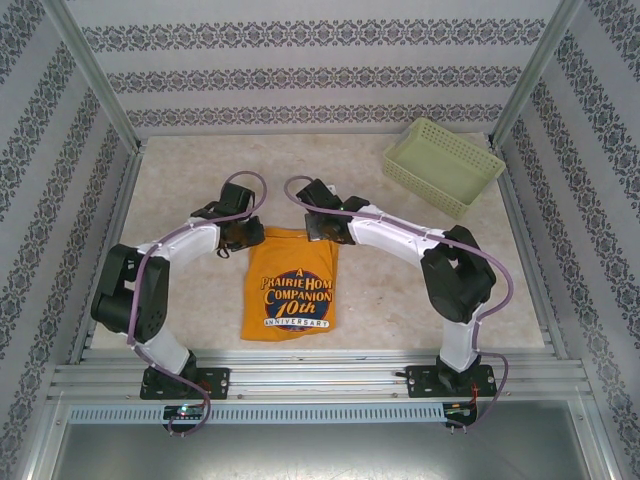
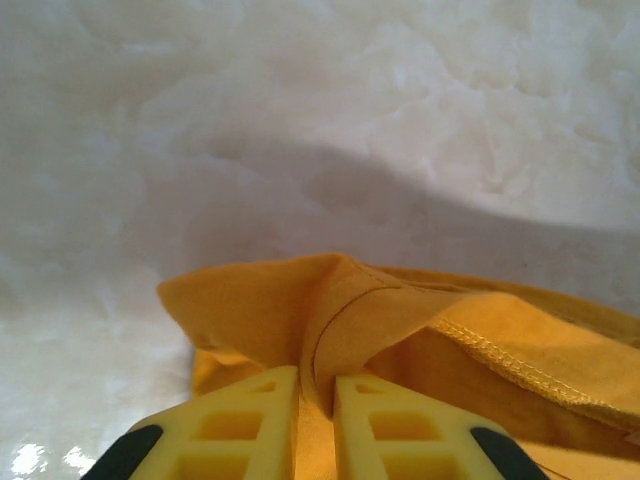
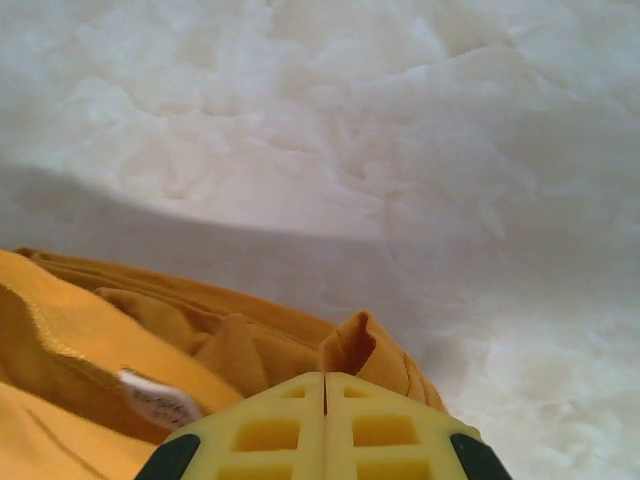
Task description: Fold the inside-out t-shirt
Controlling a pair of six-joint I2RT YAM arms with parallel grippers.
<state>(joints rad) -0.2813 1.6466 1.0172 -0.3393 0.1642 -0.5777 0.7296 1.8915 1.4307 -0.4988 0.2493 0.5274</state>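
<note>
T-shirt (image 1: 290, 290) at left claw (image 2: 316, 385), right claw (image 3: 324, 380)

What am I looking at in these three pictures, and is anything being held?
Two robot arms, bolted at the table's near edge. The wide picture looks down from above; the other two come from cameras on each wrist. A folded orange t-shirt with dark print lies between the arms, a pale green basket at the far right. The left gripper pinches the shirt's far edge. The right gripper is shut at that edge too; whether cloth is caught is unclear.
</note>
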